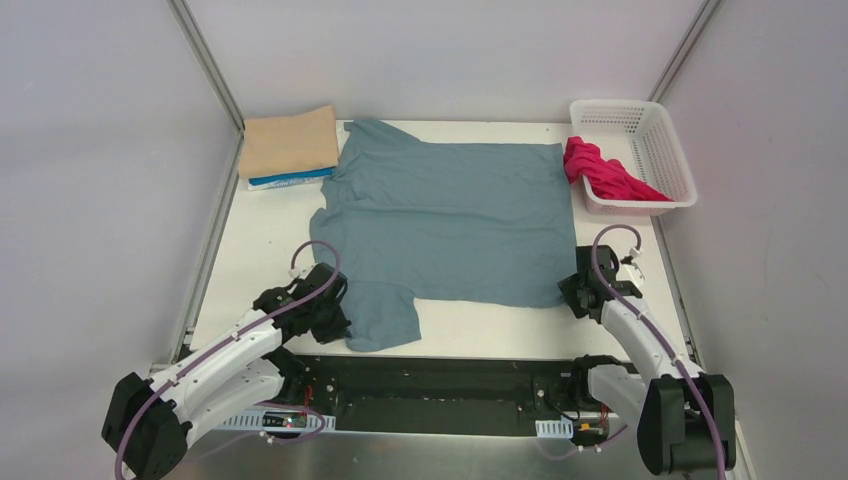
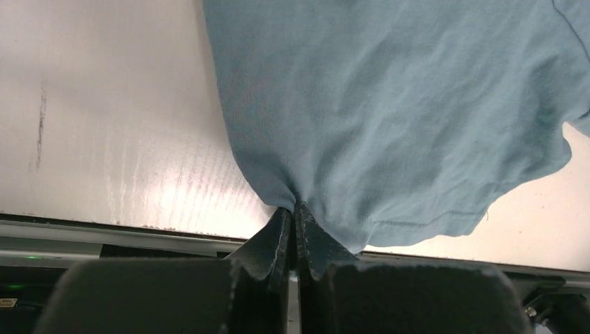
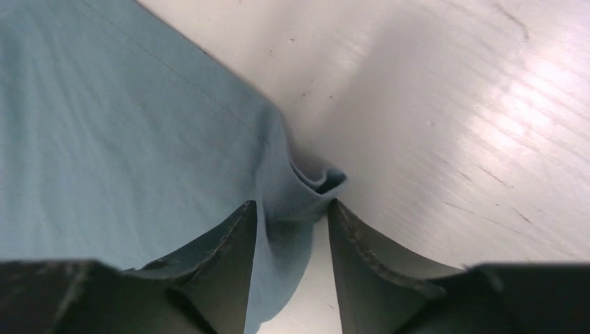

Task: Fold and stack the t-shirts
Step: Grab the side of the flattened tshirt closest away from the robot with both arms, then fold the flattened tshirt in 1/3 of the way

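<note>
A dusty teal-blue t-shirt [image 1: 450, 220] lies spread flat across the table, neck to the left. My left gripper [image 1: 340, 310] is at its near sleeve and is shut on the sleeve's edge [image 2: 297, 209], so the cloth [image 2: 389, 104] puckers at the fingertips. My right gripper [image 1: 572, 290] is at the shirt's near right hem corner. Its jaws stand apart [image 3: 292, 209] with the bunched corner [image 3: 313, 184] between them. A folded tan t-shirt [image 1: 290, 143] lies at the back left on a bright blue one [image 1: 290, 181]. A magenta-red t-shirt [image 1: 605, 172] spills from the basket.
The white lattice basket [image 1: 640, 115] stands at the back right corner. Metal frame rails run along both table sides. A black mounting strip [image 1: 440, 385] with both arm bases lies along the near edge.
</note>
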Robot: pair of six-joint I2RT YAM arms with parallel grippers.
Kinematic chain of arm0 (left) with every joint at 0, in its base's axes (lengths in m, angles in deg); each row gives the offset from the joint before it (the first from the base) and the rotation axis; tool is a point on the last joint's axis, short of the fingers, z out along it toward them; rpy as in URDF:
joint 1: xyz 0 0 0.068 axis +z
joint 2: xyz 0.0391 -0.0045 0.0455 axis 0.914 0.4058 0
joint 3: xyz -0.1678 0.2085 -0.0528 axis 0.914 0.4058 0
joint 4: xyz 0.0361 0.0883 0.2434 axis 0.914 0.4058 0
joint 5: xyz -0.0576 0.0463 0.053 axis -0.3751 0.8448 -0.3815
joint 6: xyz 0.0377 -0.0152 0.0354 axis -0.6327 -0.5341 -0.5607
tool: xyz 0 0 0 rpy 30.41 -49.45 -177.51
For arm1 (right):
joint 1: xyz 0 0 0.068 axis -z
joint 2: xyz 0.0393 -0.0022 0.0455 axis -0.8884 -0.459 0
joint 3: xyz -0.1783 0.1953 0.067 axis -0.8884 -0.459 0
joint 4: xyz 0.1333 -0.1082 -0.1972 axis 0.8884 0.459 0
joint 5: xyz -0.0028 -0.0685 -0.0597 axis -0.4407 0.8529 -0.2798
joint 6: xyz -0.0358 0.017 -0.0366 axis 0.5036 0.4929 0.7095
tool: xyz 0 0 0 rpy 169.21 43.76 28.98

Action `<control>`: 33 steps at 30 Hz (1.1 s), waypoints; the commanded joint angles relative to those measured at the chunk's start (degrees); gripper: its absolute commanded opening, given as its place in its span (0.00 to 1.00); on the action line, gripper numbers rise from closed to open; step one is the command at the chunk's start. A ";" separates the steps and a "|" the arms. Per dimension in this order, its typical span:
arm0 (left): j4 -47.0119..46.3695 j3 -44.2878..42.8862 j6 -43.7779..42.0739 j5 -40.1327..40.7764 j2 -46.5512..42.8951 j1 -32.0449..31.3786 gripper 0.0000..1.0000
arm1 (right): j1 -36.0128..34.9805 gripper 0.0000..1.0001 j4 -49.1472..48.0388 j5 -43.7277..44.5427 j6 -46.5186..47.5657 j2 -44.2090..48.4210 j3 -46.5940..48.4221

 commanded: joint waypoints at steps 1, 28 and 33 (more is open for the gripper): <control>0.62 -0.01 -1.57 -2.82 -1.11 -0.44 0.00 | 0.32 0.35 -1.66 -2.95 -1.14 -2.12 -1.80; 13.56 -8.75 0.69 -8.09 -7.15 -0.49 0.00 | 0.15 0.03 21.95 -10.34 2.18 12.05 5.64; 2.23 -10.59 -2.99 -10.22 -0.43 -0.44 0.00 | 0.12 0.03 19.46 -11.52 4.70 7.48 9.02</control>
